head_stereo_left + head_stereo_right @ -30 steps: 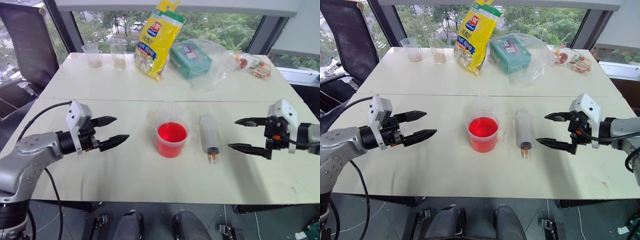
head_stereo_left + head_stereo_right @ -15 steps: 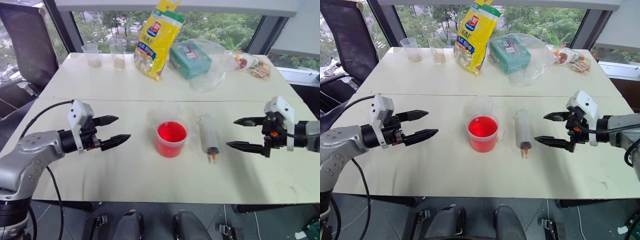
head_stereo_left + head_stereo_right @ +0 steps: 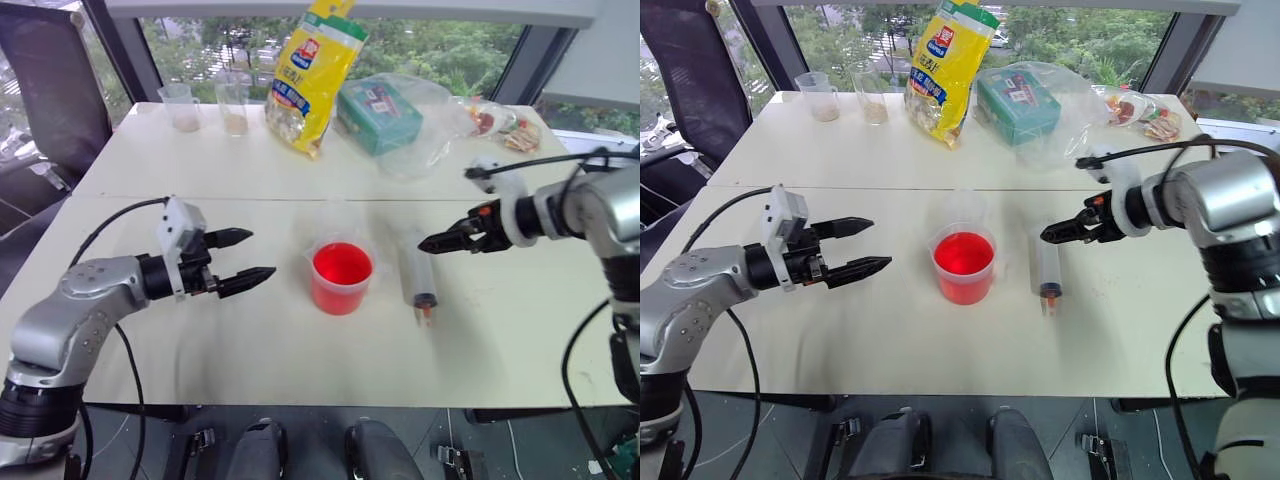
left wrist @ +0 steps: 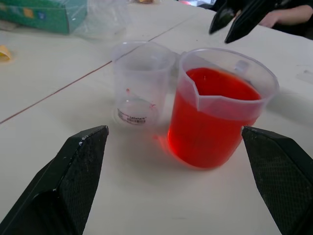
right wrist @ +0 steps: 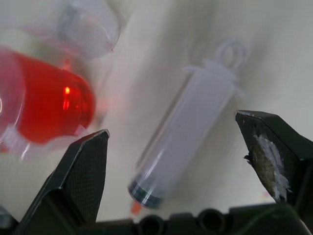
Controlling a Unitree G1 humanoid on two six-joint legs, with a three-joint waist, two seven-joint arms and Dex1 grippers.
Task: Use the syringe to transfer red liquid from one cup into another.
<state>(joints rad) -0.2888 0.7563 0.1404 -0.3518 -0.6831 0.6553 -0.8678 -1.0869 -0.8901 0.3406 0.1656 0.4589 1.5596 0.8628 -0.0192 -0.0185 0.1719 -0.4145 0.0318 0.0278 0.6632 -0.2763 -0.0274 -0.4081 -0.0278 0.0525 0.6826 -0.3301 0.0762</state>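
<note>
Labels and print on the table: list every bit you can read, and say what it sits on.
Yellow snack bag: blue badge and printed lettering, too blurred to read.
Green box: printed patches, too small to read.
Colourless cup: small label on its base and faint red graduation marks, not legible.
Red cup, syringe: no readable marking visible.
Nothing here can be quoted with confidence.
</note>
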